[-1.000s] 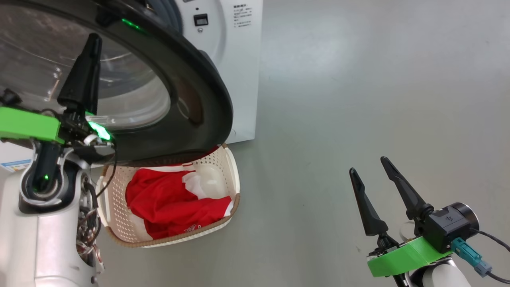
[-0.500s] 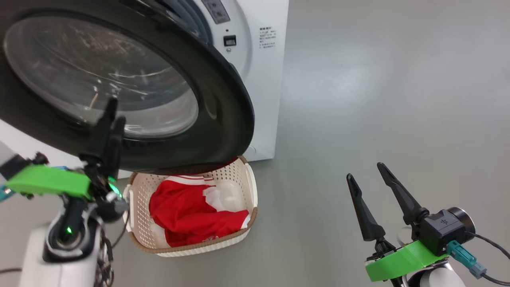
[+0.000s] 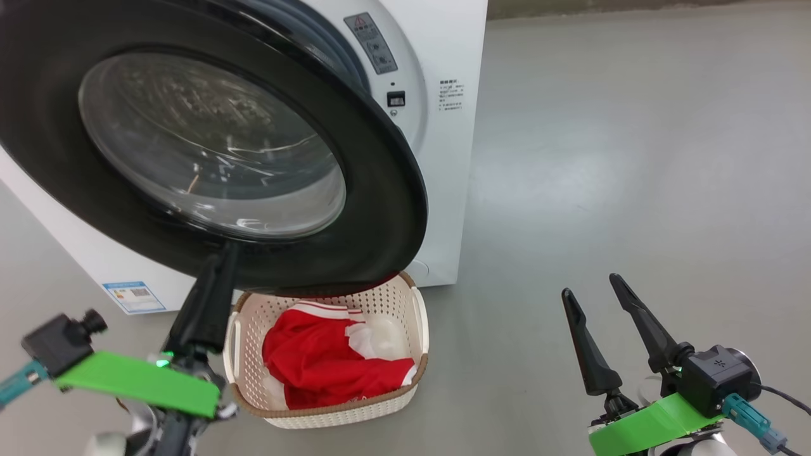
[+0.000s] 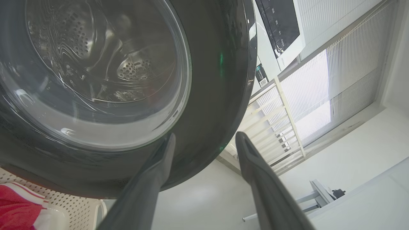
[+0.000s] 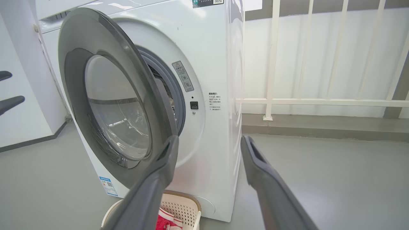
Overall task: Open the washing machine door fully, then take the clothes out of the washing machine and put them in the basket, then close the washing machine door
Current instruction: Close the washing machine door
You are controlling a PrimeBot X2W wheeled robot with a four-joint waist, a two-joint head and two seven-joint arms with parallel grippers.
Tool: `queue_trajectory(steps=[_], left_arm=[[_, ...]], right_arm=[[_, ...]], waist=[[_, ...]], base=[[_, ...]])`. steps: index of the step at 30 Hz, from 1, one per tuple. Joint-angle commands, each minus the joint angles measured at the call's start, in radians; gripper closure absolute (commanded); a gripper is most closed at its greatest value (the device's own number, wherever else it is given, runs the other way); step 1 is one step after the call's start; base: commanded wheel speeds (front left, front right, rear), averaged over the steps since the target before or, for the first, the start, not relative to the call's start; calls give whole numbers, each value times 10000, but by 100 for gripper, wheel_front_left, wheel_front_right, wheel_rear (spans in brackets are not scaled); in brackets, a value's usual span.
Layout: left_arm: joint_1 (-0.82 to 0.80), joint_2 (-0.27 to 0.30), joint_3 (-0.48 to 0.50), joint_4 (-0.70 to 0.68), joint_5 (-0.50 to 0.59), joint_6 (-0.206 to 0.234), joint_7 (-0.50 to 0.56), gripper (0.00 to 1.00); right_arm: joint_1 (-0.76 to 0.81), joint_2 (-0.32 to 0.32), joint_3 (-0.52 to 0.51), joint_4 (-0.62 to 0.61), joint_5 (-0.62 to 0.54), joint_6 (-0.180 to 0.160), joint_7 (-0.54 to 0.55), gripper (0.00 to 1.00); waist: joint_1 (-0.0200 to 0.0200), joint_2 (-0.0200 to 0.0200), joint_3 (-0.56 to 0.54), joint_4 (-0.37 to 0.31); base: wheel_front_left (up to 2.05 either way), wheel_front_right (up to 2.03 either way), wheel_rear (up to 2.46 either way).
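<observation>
The washing machine door [image 3: 209, 145] hangs part-way open, its black rim overhanging the basket [image 3: 244, 329]. The white washing machine [image 3: 447, 158] stands behind it, its steel drum visible through the glass in the left wrist view. The red clothes [image 3: 317, 364] with white panels lie in the cream basket on the floor. My left gripper [image 3: 225, 253] is open, its tips in front of the door's lower rim [image 4: 204, 95] and left of the basket. My right gripper [image 3: 589, 286] is open and empty over the floor to the right. It faces the door [image 5: 115, 105] and the machine [image 5: 217, 64].
Grey floor [image 3: 633, 158] stretches to the right of the machine. A white railing [image 5: 319, 102] and a wall stand behind it. A blue sticker [image 3: 134, 296] marks the machine's lower front. The basket [image 5: 182, 207] sits right against the machine's base.
The head camera has pulled back and shifted. My left gripper has come down from in front of the door glass to in front of the door's lower rim. The right gripper keeps its pose.
</observation>
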Motion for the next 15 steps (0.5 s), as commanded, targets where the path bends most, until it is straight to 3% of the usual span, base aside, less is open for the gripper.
queue_trajectory(steps=[1,8,15], left_arm=[[100,374,101,-472,635,-168,-358,0],[1208,1124,-554,-656,3165,-207,-1662,0],[2031,1574,-1055,-577,5610,416,-2849,0]], right_arm=[[-9,-7,162,-278,-39,63,-67,0],[321,-7,-177,-409,-111,63,-67,0],[513,-7,-538,-562,-251,63,-67,0]], waist=[[0,0,-204,94],[0,0,-615,85],[0,0,-846,50]], base=[[0,0,0],[0,0,0],[0,0,0]])
